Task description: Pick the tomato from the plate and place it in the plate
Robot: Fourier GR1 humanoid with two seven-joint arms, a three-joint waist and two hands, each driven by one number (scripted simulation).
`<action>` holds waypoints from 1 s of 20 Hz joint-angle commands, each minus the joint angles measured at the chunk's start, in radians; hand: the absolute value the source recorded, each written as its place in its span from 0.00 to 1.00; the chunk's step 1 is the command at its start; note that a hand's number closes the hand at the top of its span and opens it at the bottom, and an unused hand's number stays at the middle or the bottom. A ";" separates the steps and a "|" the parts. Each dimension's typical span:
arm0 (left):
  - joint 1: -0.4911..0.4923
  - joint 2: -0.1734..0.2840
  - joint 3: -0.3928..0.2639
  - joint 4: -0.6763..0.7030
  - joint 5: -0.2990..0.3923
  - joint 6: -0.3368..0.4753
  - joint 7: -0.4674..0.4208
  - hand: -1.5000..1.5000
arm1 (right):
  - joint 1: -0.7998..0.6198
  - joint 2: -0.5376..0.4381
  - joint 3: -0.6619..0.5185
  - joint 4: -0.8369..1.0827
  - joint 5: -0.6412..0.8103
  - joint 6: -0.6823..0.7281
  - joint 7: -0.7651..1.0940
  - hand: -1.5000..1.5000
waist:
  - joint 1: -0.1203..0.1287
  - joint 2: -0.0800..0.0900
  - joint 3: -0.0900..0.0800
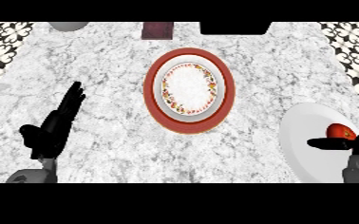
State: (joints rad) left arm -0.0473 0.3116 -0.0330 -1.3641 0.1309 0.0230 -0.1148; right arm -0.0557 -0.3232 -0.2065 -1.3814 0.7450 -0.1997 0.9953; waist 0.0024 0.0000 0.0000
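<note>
- The tomato [340, 132] lies on the plain white plate [301, 137] at the right edge of the table [105, 76], well apart from the red-rimmed plate [155, 105] with flower pattern in the middle.
- My right hand [333, 144] is touching the tomato from below; one finger lies across its lower side, but I cannot tell if the fingers are closed around it.
- My left hand [56, 123] rests at the left, fingers straight and open, holding nothing.
- I judge the tomato light, round, smooth and a little slippery, with soft skin; I would take it around its widest part, thumb opposite the fingers.
- I can read no brand, label or writing anywhere.
</note>
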 commanded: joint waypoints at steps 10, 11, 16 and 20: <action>0.003 -0.056 0.025 -0.004 -0.076 -0.017 0.000 0.50 | -0.085 -0.003 -0.054 0.322 -0.057 -0.028 -0.269 1.00 | 0.002 0.001 0.000; 0.037 -0.057 0.046 0.009 -0.066 -0.032 -0.044 0.50 | -0.060 0.006 -0.024 0.217 -0.034 0.000 -0.205 1.00 | 0.000 0.000 0.000; -0.008 -0.042 0.070 0.034 -0.059 -0.088 -0.026 0.50 | -0.050 0.010 -0.032 0.245 -0.030 -0.050 -0.277 1.00 | -0.003 0.000 0.000; 0.030 -0.052 0.058 0.004 -0.072 -0.055 -0.040 0.50 | 0.089 0.088 0.119 0.093 0.012 -0.034 -0.411 1.00 | -0.011 -0.007 -0.001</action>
State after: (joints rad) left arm -0.0382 0.2538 0.0217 -1.3420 0.0606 -0.0292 -0.1464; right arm -0.0630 -0.3066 -0.2077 -1.2056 0.7054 -0.2286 0.6700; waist -0.0054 -0.0124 -0.0171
